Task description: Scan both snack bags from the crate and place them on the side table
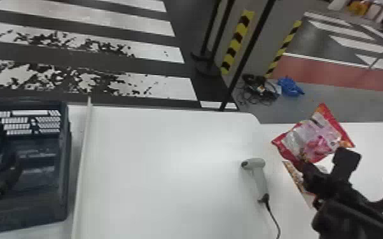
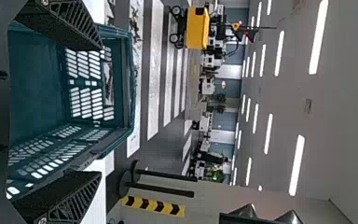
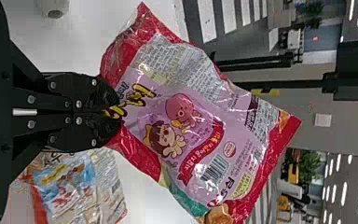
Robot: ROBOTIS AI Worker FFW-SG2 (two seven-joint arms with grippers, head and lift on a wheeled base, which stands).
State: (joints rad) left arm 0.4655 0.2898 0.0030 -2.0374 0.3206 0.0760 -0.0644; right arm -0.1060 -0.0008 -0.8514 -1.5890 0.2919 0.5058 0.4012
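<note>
My right gripper (image 1: 302,159) is at the right over the side table, shut on the edge of a red and pink snack bag (image 1: 315,136). In the right wrist view the gripper (image 3: 114,112) pinches that snack bag (image 3: 186,126), its barcode side facing the camera. The other snack bag (image 3: 79,186), tan and blue, lies flat on the side table below; its edge (image 1: 295,176) peeks out beside the right arm. At the far left my left gripper (image 1: 12,174) is over the dark crate (image 1: 65,159). In the left wrist view the left gripper (image 2: 98,112) stands open, facing the crate (image 2: 116,126).
A grey handheld scanner (image 1: 257,173) with a cable lies on the white table (image 1: 168,152), left of the right arm. A thin raised strip (image 1: 84,165) runs between crate and scanner. The side table (image 1: 372,139) adjoins at the right; black poles (image 1: 248,54) stand behind.
</note>
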